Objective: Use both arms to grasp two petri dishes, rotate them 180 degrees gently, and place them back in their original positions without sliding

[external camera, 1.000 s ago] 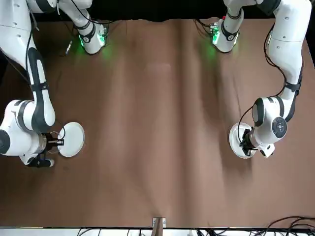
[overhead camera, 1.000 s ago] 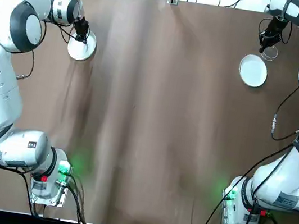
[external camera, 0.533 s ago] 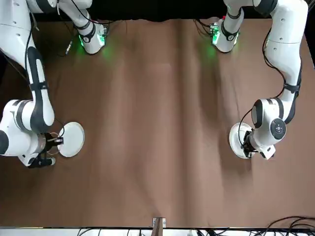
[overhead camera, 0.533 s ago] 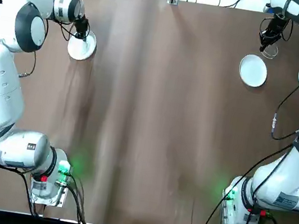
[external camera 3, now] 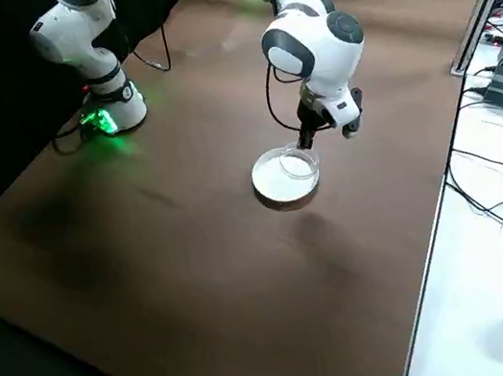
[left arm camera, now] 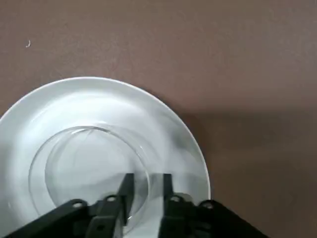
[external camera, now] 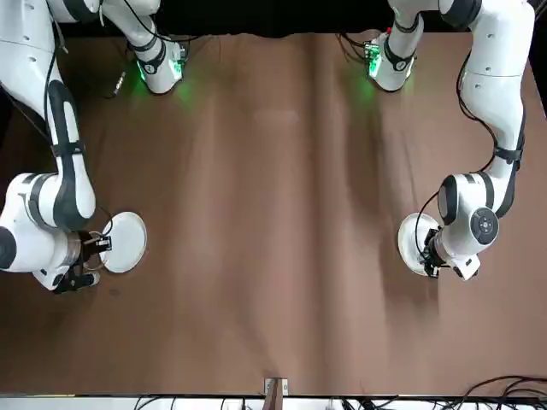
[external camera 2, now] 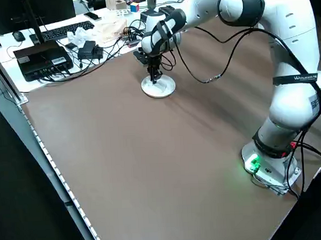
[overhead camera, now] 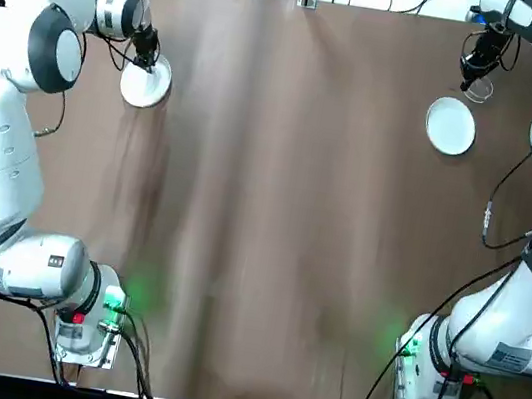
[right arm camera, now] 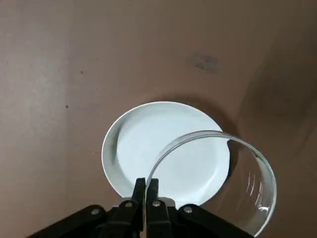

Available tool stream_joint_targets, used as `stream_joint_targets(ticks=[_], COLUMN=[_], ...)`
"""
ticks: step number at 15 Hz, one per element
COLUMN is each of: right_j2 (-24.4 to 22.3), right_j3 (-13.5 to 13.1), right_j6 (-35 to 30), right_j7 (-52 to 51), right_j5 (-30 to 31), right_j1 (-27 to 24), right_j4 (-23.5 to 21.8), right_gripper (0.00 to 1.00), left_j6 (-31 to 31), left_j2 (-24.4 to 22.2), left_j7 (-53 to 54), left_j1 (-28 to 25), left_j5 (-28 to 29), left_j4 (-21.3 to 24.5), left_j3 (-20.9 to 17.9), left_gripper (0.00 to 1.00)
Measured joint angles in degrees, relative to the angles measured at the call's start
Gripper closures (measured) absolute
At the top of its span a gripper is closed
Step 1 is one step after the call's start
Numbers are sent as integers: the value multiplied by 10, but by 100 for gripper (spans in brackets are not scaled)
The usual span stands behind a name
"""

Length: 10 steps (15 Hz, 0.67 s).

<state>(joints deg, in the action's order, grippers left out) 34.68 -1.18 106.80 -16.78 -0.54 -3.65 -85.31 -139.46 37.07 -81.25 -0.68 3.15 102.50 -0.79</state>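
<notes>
The right claw [right arm camera: 147, 181] is pinching the rim of a clear petri dish [right arm camera: 269, 178] between closed fingers, holding it tilted above the right white plate [right arm camera: 163, 153] and partly past its edge. In the top view that dish is showing a slimmer outline than a second ago, so its turn seems to be progressing. The left claw [left arm camera: 147, 176] is opening its fingers, the rim of the other clear dish [left arm camera: 89, 166] lying between them on the left white plate [left arm camera: 176, 148]; it has just let go of the dish.
</notes>
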Motion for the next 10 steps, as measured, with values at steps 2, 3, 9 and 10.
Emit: stream_joint_targets(ticks=[2, 3, 9, 10], right_j2=[0, 0, 2, 2], right_j3=[0, 0, 0, 0], right_j6=[0, 0, -3, -3], right_j7=[-47, -80, -294, -333], right_j5=[0, 0, 0, 0], right_j1=[0, 0, -1, -1], right_j4=[0, 0, -4, -8], right_gripper=[96, 96, 96, 96], left_j6=[0, 0, 0, 5], left_j2=[0, 0, -9, -15], left_j7=[0, 0, 91, 138], left_j1=[1, 1, -1, -2], left_j5=[0, 0, 10, 10], left_j4=[-1, -1, -12, -14], left_j3=[0, 0, 1, 1], left_gripper=[52, 43, 0, 0])
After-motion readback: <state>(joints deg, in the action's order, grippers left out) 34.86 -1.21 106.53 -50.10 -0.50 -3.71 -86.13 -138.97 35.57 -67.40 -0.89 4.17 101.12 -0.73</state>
